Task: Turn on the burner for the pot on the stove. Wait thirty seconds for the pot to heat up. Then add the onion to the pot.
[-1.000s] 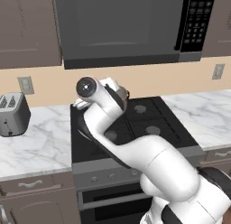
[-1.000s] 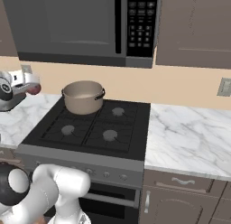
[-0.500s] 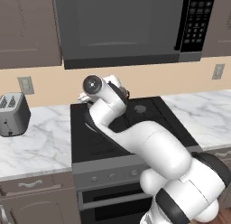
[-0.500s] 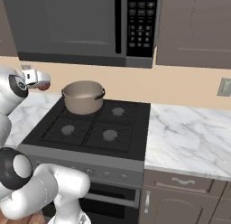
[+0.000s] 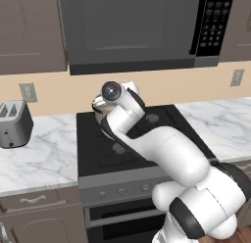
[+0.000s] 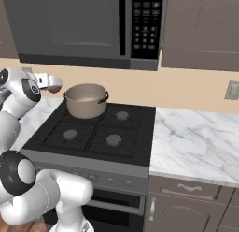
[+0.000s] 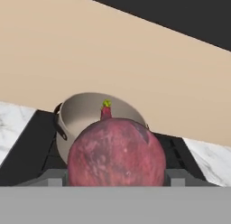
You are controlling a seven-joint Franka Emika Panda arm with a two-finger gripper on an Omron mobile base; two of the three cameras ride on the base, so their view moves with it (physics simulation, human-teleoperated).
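beside the stove [image 6: 88,133], the gripper [image 6: 52,83] grips the onion [image 7: 116,153] short of the pot [image 6: 86,100]; dropping it in remains.

pot [image 6: 86,100] on stove [image 6: 93,133] rear-left burner

You are looking at a glossy white arm [image 5: 166,149] built of fat, rounded link shells with smooth surfaces. Dark grey to black bands ring the joints [image 5: 188,220]. One round joint end cap [image 5: 112,91] is dark with a pale centre disc. The wrist block [image 6: 45,80] is white and boxy.
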